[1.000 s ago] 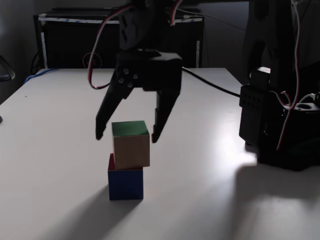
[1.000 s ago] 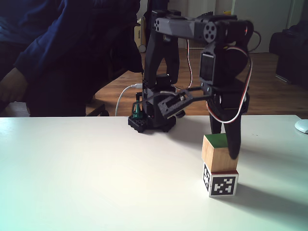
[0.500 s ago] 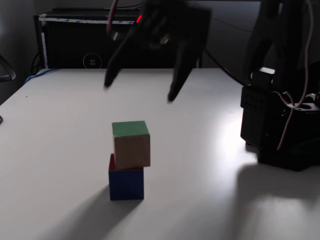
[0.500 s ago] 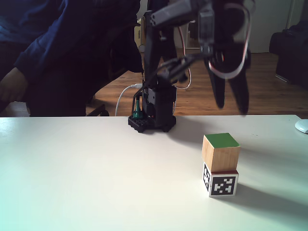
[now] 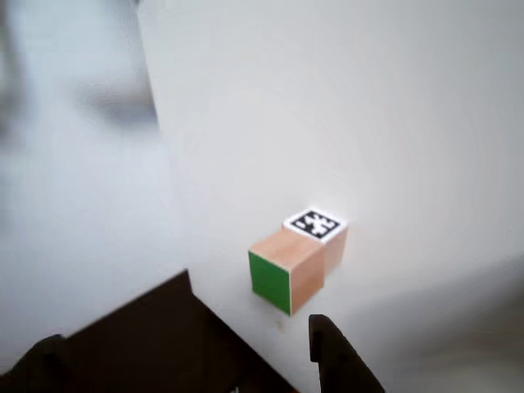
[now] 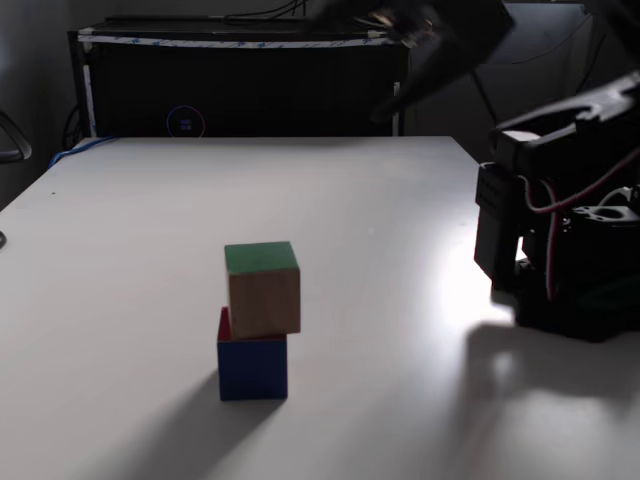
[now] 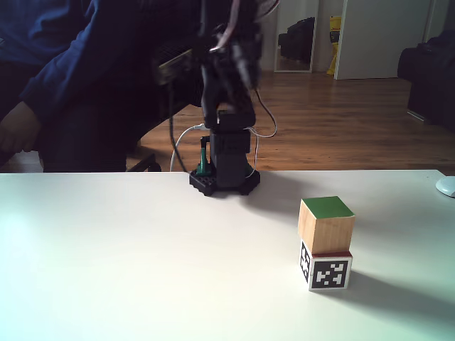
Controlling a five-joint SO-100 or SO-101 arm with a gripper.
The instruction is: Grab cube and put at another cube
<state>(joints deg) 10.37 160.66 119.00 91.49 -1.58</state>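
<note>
2 cubes are standing stacked on the white bench (image 6: pixel 120 230): the cube (image 6: pixel 262 289), green face up in both fixed views, is sitting on top of another cube (image 6: pixel 251 367), whose black-and-white marker is facing the camera in a fixed view (image 7: pixel 330 273). The upper one is resting slightly askew, overhanging the lower one a little on one side in a fixed view (image 7: pixel 325 225), yet it looks settled. In the other view the pair is appearing tipped sideways, with the green face (image 5: pixel 269 281) toward the camera and the marker (image 5: pixel 312 223) behind it.

The claw (image 5: pixel 188 348) is showing in the other view as 2 dark fingers spread wide at the bottom edge, gripping nothing and well apart from the stack. In a fixed view the arm (image 6: pixel 430 30) is blurring high above the far side of the bench, and in another it is folding up over its base (image 7: pixel 224 177). A person in a dark blue sleeve (image 7: pixel 64 71) is sitting behind the bench.

Judging from this, the placing looks complete and the step in hand is the retreat. Doing it well means keeping the fingers spread and high, pulling back toward the base without sweeping low across the stack, since a light knock could tip the offset upper cube.
</note>
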